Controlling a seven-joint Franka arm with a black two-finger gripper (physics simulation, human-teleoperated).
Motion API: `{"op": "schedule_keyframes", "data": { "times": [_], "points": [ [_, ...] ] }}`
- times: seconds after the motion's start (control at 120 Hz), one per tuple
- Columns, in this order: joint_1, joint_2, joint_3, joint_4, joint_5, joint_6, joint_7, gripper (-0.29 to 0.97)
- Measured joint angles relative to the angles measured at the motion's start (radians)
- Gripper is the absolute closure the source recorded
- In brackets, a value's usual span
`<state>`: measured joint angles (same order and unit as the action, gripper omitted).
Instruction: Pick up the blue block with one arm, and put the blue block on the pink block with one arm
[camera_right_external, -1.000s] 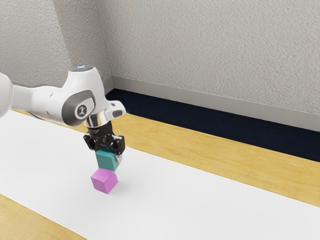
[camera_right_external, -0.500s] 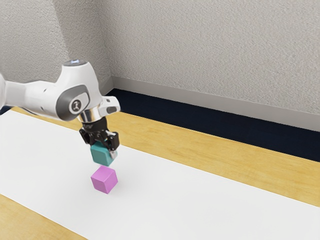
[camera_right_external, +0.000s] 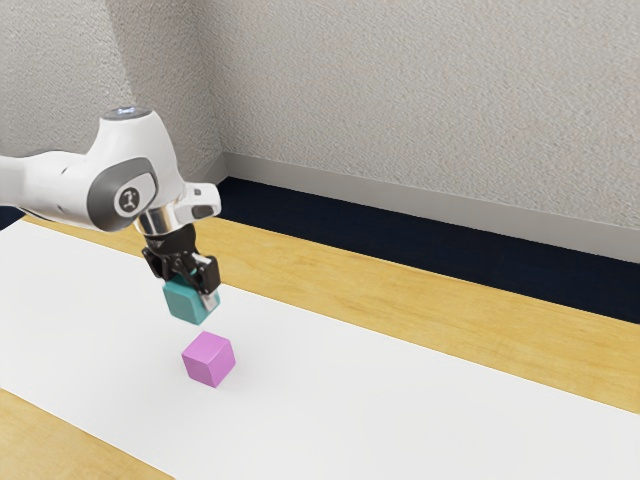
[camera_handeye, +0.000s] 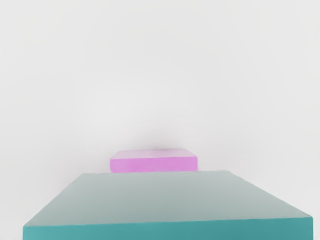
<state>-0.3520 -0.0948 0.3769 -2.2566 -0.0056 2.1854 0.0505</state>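
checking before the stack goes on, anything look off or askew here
Nothing damaged or spilled. The gripper is shut on the blue block, which looks more teal, in the air apart from the pink block, above it and toward the exterior view's left. The pink block sits flat on the white table.

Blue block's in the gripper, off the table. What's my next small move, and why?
Probably slide the gripper toward the exterior view's right until the blue block is squarely over the pink block, then lower. It hangs above the pink one, offset toward that view's left, with a clear gap; the wrist view shows pink peeking past its edge.
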Motion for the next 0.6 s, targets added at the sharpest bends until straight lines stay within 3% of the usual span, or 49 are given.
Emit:
{"op": "schedule_keyframes", "data": {
  "times": [0.6],
  "points": [
    [0.0, -0.019, 0.006, -0.028, -0.005, 0.036, 0.042, 0.36]
  ]
}}
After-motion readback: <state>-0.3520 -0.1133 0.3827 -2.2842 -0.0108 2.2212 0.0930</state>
